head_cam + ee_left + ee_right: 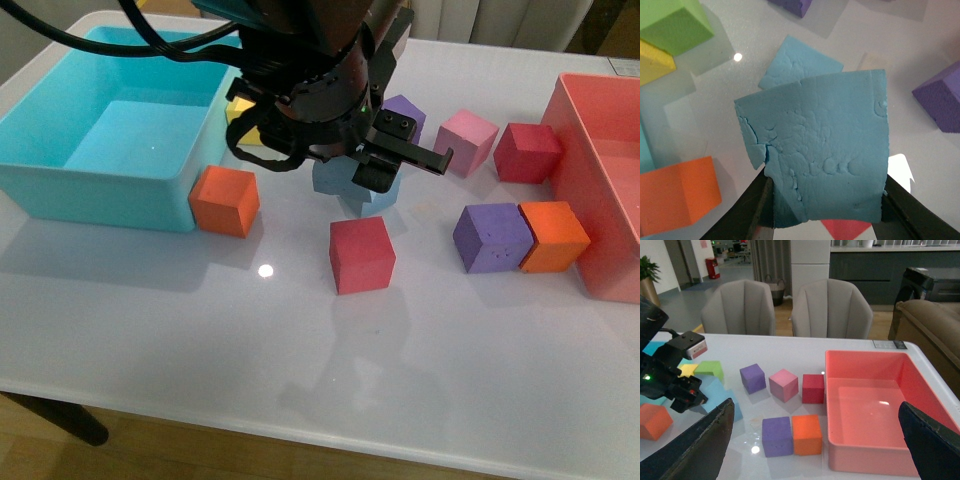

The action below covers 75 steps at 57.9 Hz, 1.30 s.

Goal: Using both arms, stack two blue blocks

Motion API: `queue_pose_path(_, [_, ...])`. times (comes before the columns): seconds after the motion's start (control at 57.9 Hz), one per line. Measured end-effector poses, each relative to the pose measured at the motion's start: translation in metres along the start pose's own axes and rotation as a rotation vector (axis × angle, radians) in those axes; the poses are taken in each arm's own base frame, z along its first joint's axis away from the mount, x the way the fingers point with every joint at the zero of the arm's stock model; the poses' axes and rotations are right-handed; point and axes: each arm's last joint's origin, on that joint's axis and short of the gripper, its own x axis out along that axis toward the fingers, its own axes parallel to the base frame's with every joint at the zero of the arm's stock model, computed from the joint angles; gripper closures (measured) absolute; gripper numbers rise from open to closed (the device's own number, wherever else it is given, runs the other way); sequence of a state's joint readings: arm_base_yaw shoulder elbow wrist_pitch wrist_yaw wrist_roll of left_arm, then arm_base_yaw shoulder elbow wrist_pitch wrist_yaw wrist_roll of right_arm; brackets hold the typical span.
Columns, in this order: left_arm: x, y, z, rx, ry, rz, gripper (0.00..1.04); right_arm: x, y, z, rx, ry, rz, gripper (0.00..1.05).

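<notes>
My left gripper [368, 180] is shut on a pale blue block [825, 150], one black finger [747, 212] pressed against each side of it, and holds it just above the table. The second blue block [800, 65] lies flat on the table right behind it, partly covered by the held one. From the front, the held block [382, 198] shows under the arm, with the other blue block [330, 178] at its lower right side. My right gripper [815, 410] is open and empty, high above the table on the pink tray's side. Blue foam [717, 390] shows beside the left arm [670, 375].
A red block [360, 255] sits just in front of the blue ones and an orange block [225, 200] leans on the turquoise bin [100, 190]. Purple [490, 238], orange [553, 235], pink [465, 140] and dark red [527, 152] blocks lie by the pink tray [600, 280].
</notes>
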<state>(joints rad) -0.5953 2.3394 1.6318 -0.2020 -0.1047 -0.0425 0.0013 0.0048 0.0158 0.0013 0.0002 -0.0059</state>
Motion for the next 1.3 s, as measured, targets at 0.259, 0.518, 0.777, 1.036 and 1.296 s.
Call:
queue_pose_path(0.259, [0.025,-0.003,0.015,0.034,0.019,0.012,0.64,0.000,0.000,0.000,0.000,0.000,0.000,0.09])
queue_pose_path(0.518, [0.040,-0.002,0.024,0.054,0.028,0.031,0.65,0.000,0.000,0.000,0.000,0.000,0.000,0.09])
queue_pose_path(0.777, [0.051,0.007,0.027,0.052,0.041,0.064,0.65,0.000,0.000,0.000,0.000,0.000,0.000,0.09])
queue_pose_path(1.036, [0.057,0.011,0.024,0.042,0.053,0.055,0.65,0.000,0.000,0.000,0.000,0.000,0.000,0.09])
queue_pose_path(1.296, [0.057,0.009,0.024,0.036,0.056,0.040,0.37,0.000,0.000,0.000,0.000,0.000,0.000,0.09])
